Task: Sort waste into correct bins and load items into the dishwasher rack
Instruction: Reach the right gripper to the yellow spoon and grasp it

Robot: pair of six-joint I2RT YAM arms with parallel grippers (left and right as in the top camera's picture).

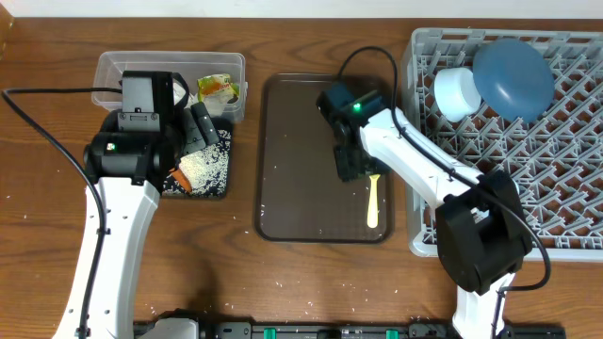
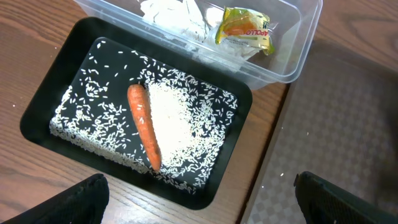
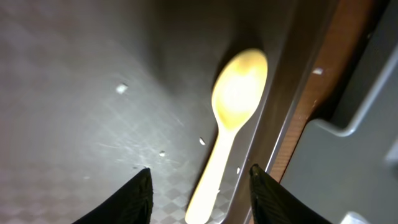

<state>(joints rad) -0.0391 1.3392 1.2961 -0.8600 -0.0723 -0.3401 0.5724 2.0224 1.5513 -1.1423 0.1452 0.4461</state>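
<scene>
A pale yellow spoon (image 3: pixel 235 99) lies on the brown serving tray (image 1: pixel 301 141), close to its right rim. My right gripper (image 3: pixel 202 193) hangs low over it, open, with a dark finger on each side of the handle and a gap on both sides. In the overhead view the spoon (image 1: pixel 374 201) sticks out below the right gripper (image 1: pixel 353 169). My left gripper (image 2: pixel 199 199) is open and holds nothing, above the near edge of the black tray (image 2: pixel 43 118), which holds a carrot (image 2: pixel 144 126) and rice (image 2: pixel 177 112). The clear tub (image 2: pixel 292 62) contains napkins (image 2: pixel 174 15) and a wrapper (image 2: pixel 245 28).
The grey dishwasher rack (image 1: pixel 565 188) stands at the right, its wall (image 3: pixel 348 168) just beyond the serving tray's rim. A dark-blue round dish (image 1: pixel 513 77) and a pale cup (image 1: pixel 457 91) sit in the rack's far corner. Stray rice grains dot the table's front.
</scene>
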